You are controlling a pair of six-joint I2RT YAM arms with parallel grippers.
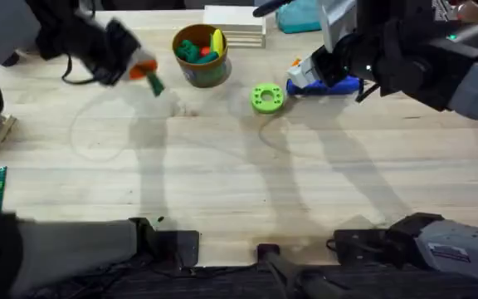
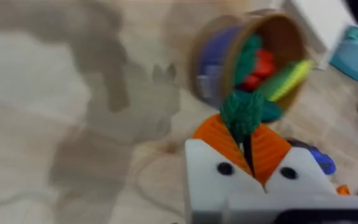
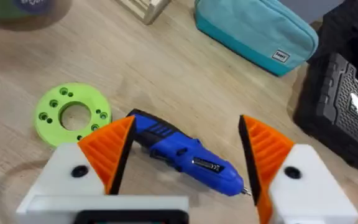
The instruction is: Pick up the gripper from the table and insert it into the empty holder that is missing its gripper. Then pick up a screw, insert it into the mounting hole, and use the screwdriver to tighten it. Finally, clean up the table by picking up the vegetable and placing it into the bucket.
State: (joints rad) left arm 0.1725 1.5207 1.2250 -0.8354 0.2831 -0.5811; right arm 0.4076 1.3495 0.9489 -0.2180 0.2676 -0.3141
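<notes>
Two grippers are at work here, and the cleanup is the live one: the left gripper (image 2: 252, 152) is clamped on the vegetable (image 2: 241, 115), its orange pads pinching the lower end of that dark green knobbly toy while the bushy top sticks out beyond the fingertips. From overhead the vegetable (image 1: 154, 84) hangs off the desk (image 1: 222, 166), just left of the bucket (image 1: 201, 55) and not yet over its rim. It looks light, probably a soft or rubbery toy with a bumpy skin that gives the ribbed pads plenty of bite, so slipping seems unlikely; a hold this far down the stem could let it swing, though. In the left wrist view the bucket (image 2: 253, 59) sits just beyond the toy, already holding green, red and yellow pieces, so the drop calls for a short carry over the rim. Over on the other side, the right gripper (image 3: 182, 155) is spread wide with the blue screwdriver (image 3: 185, 155) lying on the desk between its fingers, touched by neither as far as I can judge. That tool looks rigid, smooth and heavier, best taken round its thick middle. The green ring-shaped disc (image 3: 72, 113) lies just beside it.
</notes>
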